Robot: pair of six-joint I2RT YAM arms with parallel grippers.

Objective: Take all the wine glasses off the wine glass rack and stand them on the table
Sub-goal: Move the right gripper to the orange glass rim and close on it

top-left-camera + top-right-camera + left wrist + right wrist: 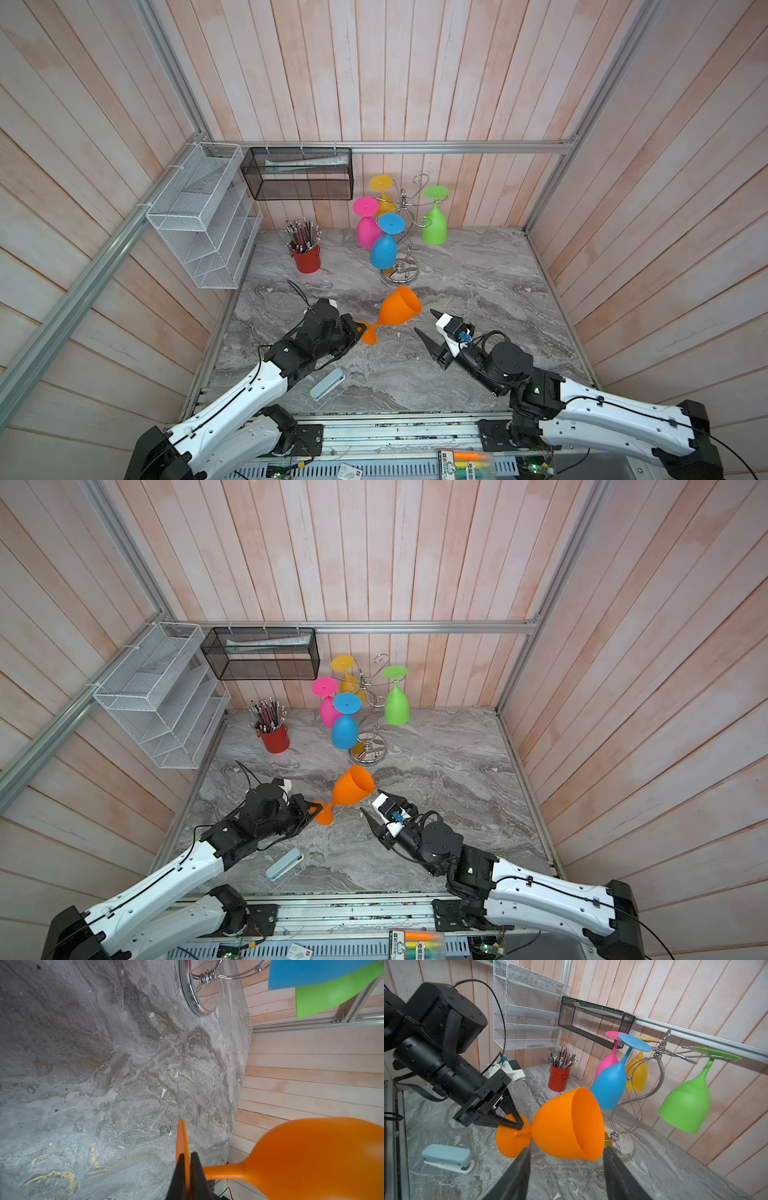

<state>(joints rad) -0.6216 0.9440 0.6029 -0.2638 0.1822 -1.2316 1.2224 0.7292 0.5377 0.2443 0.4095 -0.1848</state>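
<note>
In both top views the orange wine glass (pixel 398 308) is off the wine glass rack (pixel 405 272), held over the marble table (pixel 478 291) just in front of the rack's round base, between the two arms; it lies almost on its side, mouth toward the rack and foot toward the left gripper (pixel 361 328), whose body hides how the foot is gripped; the left wrist view settles that: the foot disc shows edge-on, a thin orange blade pinched between two black fingers (pixel 178 1172), the jaws narrowed right down on it, the stem running off to the swollen bowl; that view catches the rack's chrome base ring and some of its curved wires; the right wrist view alone looks into the bowl's open mouth, and shows the right gripper (pixel 566 1150) with its jaws wide, one finger by the stem end of the bowl and one by the rim, holding nothing; whether they touch the bowl I cannot tell there, and the top views put the nearer fingertip just beside the rim; the glass is opaque, matt, one even bright orange, with a deep bowl, a short thin stem and a flat round foot; on the rack's curled arms hang a yellow glass (pixel 381 183), a pink glass (pixel 368 232), a blue glass (pixel 383 251) and a green glass (pixel 434 226), all upside down by their feet
</note>
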